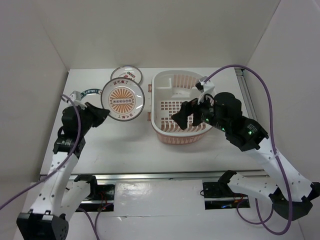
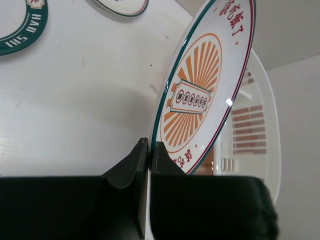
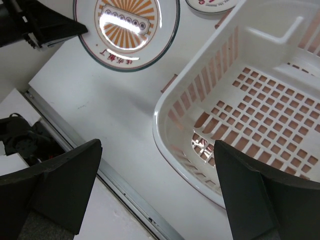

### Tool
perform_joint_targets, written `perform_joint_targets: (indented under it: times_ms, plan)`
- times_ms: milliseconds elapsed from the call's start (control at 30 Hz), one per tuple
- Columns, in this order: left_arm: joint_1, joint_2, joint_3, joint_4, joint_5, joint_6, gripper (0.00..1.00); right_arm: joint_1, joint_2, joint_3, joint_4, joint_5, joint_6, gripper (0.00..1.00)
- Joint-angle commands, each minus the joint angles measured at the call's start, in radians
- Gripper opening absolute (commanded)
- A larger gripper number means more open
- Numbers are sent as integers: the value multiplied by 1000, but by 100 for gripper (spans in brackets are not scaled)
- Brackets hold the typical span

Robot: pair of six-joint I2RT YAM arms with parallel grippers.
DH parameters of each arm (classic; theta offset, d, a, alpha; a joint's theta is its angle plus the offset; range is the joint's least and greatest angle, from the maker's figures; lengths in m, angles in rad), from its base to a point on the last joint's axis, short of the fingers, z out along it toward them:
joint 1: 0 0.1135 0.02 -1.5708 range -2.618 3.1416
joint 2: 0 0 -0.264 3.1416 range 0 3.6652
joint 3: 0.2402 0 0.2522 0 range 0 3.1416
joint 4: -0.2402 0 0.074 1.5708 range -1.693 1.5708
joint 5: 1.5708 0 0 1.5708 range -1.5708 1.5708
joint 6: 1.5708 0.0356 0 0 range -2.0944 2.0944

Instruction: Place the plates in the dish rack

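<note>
Pinching only the rim, the left gripper (image 2: 149, 151) holds the sunburst plate (image 2: 197, 95)

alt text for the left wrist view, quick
The left gripper is shut on the rim of the orange sunburst plate, holding it on edge above the table, the dish rack behind it. A teal-banded plate and another plate lie flat beyond.
</note>
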Motion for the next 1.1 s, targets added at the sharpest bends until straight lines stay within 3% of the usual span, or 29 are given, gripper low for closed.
perform_joint_targets:
  times_ms: [0,267,533,733,833,1000,1067]
  plan:
    - [4,-130,62,-74,86,94,0,-2,7,-7,149,-53,-6,100]
    - [4,-205,139,-119,383,230,0,7,76,-17,231,-110,-69,100]
    - [4,-236,121,-37,597,212,0,7,85,-7,256,-81,-90,100]
    - [4,-227,76,58,699,154,0,7,96,-30,278,-124,-67,94]
    - [4,-218,42,130,733,123,0,7,105,-52,299,-152,-58,88]
    - [4,-196,33,153,743,112,0,7,105,-61,350,-231,-14,51]
    - [4,-196,23,164,733,112,0,7,105,-87,371,-260,11,49]
